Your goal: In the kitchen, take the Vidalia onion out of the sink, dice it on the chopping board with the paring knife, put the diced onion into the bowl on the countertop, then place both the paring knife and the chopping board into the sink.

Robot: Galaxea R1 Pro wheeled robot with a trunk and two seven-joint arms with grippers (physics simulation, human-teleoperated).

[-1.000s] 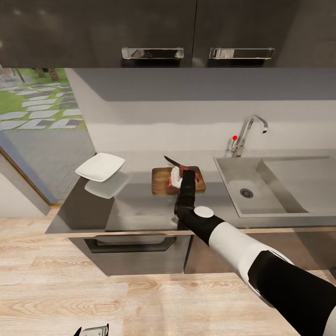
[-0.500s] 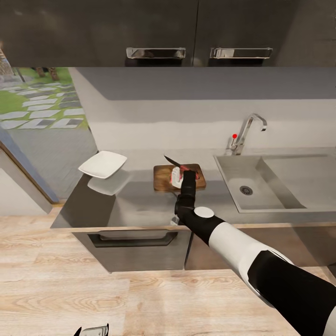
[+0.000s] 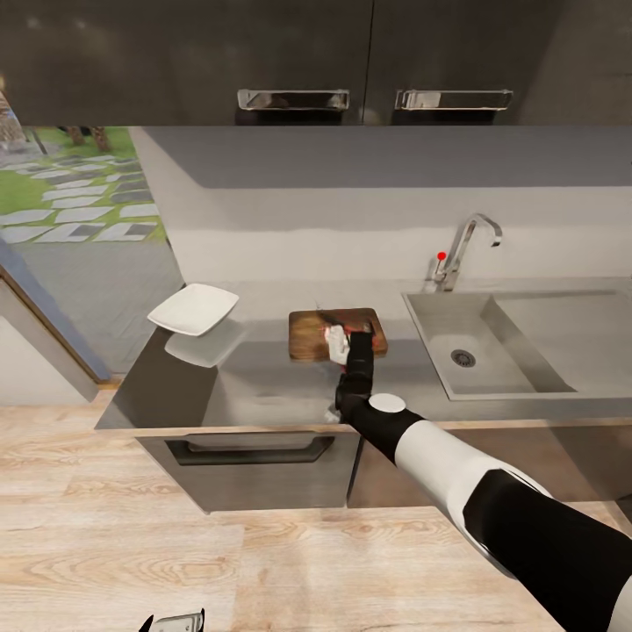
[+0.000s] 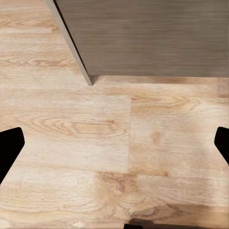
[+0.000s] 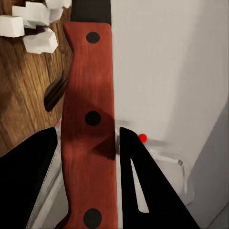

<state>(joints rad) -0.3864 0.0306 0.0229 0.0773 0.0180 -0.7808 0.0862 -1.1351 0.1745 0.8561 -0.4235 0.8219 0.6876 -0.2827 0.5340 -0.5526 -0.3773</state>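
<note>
A: Where does it all stand?

B: The right hand (image 5: 88, 138) is closed on the knife (image 5: 88, 119), its red handle clamped between the fingers; in the head view it is over the board (image 3: 309, 333), which lies on the counter (image 3: 246, 386) between the bowl (image 3: 193, 309) and the sink (image 3: 491, 338). White onion pieces (image 5: 33, 26) lie on the wood beside the blade; I judge the dicing is underway or nearly done.

A: And the other hand?

B: The left hand (image 4: 114, 143) hangs low over the wooden floor (image 4: 95, 129), fingers spread wide and holding nothing.

A: What could go wrong?

B: Several things; the pieces are small and loose, so a sideways sweep of the blade could push them off the board onto the counter. The bowl sits near the counter's left end, well apart from the board; carrying dice that far risks dropping some. The board is unsteadied, since the left hand is nowhere near it, so a hard downward cut could make it skid.

A: The grip?

B: The handle looks squarely held; if it twists under load, the blade could tilt and scatter the dice.
</note>
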